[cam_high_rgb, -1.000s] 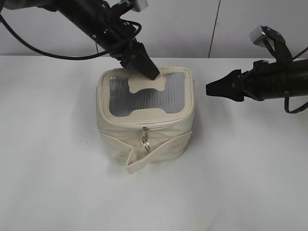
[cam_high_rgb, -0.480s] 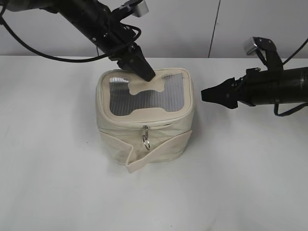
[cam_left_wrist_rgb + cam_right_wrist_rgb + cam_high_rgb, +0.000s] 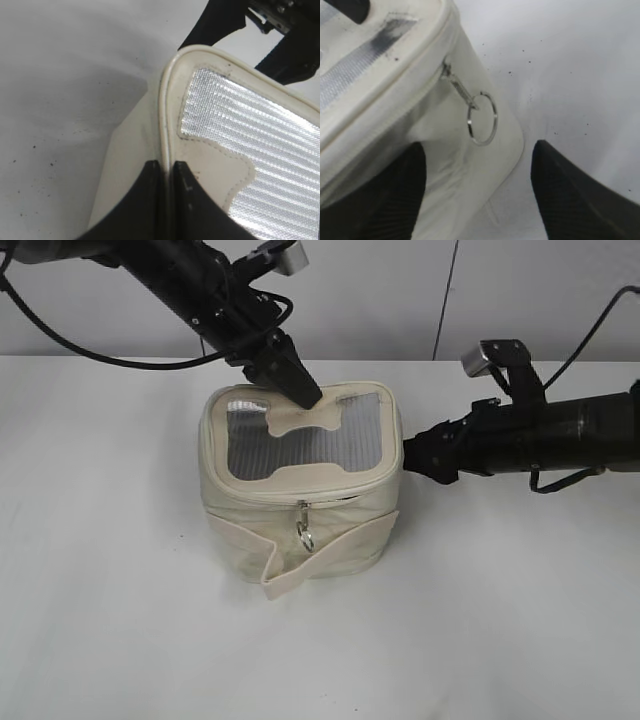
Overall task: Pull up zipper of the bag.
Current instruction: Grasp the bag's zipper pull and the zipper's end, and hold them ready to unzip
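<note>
The cream bag (image 3: 250,530) stands mid-table, its lid showing a grey mesh window (image 3: 355,435) and a bone-shaped patch. The zipper (image 3: 340,495) runs under the lid rim, and a silver pull with a ring (image 3: 303,532) hangs at the front. My left gripper (image 3: 303,393) is shut on the lid's back rim; in the left wrist view the piping sits between its fingertips (image 3: 166,167). My right gripper (image 3: 410,452) is open at the bag's right side. Its wrist view (image 3: 479,146) shows a second ringed pull (image 3: 482,120) just ahead of the spread fingers.
A loose end of the cream strap band (image 3: 280,575) sticks out at the bag's front. The white table (image 3: 120,620) lies around the bag. A grey wall with a dark vertical seam (image 3: 447,290) rises behind.
My right gripper has moved left, from well clear of the bag to right against its right side. My left gripper shifted slightly left early on, then held on the rim.
</note>
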You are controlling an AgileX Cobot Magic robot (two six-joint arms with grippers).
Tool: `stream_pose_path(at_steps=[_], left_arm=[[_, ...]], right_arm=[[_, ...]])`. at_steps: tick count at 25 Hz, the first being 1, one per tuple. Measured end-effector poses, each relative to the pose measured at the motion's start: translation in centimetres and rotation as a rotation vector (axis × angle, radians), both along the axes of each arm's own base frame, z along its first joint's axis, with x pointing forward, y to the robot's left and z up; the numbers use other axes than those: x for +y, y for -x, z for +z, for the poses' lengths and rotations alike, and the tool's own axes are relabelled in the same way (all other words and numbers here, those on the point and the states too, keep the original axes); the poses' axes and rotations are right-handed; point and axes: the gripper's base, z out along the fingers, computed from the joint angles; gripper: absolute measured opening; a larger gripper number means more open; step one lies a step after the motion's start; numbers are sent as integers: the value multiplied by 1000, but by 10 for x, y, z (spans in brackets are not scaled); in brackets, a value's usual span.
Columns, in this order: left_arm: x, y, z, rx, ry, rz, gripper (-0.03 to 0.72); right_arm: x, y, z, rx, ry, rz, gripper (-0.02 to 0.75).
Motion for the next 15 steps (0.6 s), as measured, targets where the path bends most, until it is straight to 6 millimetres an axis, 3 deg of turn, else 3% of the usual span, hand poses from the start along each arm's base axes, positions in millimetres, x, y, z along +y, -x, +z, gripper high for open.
stream_pose_path(at_steps=[5,15], left_arm=[[0,0,0,1,-1,3,45],[0,0,0,3,-2,6,45]], right_arm=[[3,-7,-7,-8,18,6,512],[10,-32,-10,-48,2,17,373]])
